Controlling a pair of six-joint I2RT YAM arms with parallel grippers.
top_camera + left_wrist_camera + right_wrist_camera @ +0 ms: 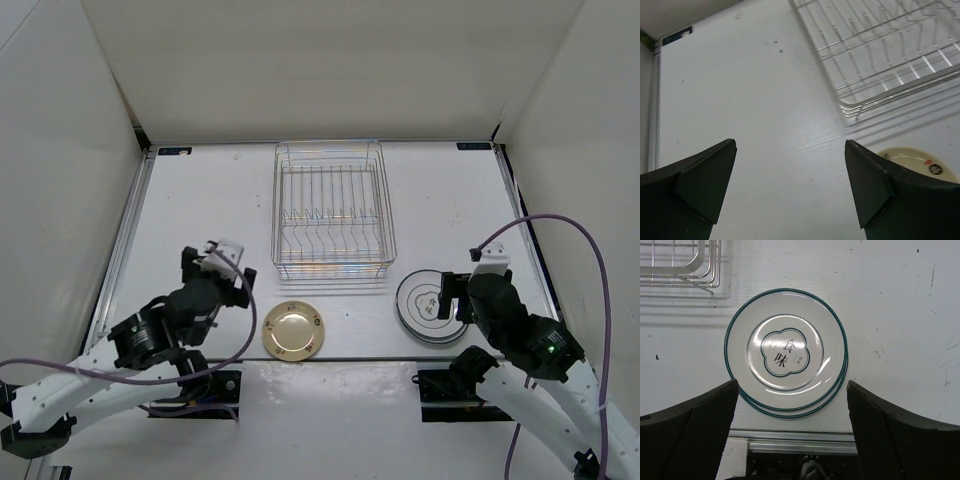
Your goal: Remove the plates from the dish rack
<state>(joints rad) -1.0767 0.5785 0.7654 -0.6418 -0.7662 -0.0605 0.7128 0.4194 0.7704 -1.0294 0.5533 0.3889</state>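
Plates on the table, both hands wide and empty

No plate stands between the dividers of the dish rack (333, 210), which sits in the upper middle of the top view. All three plates lie flat on the table (200, 200) along the lower edge of the frame, just below the rack. This looks like sorting by kind. The tan plate (293, 331) lies alone at lower centre, below the rack's lower left corner. The two white plates (430, 305) with teal rims are stacked at lower right. The upper plate sits slightly off the lower one, which shows as a crescent toward the bottom right of the right wrist view. Each group lies on the side of the arm nearest to it, so neither arm has to cross the other. By that layout the unloading looks finished.

The left hand (790, 145) is spread wide and grips nothing. Its arm is bent low at the left of the top view, pointing up the frame at bare table beside the rack's corner, with the tan plate at the lower right of its own view. The right hand (792, 384) is equally wide and empty, hanging directly above the white stack and touching nothing.
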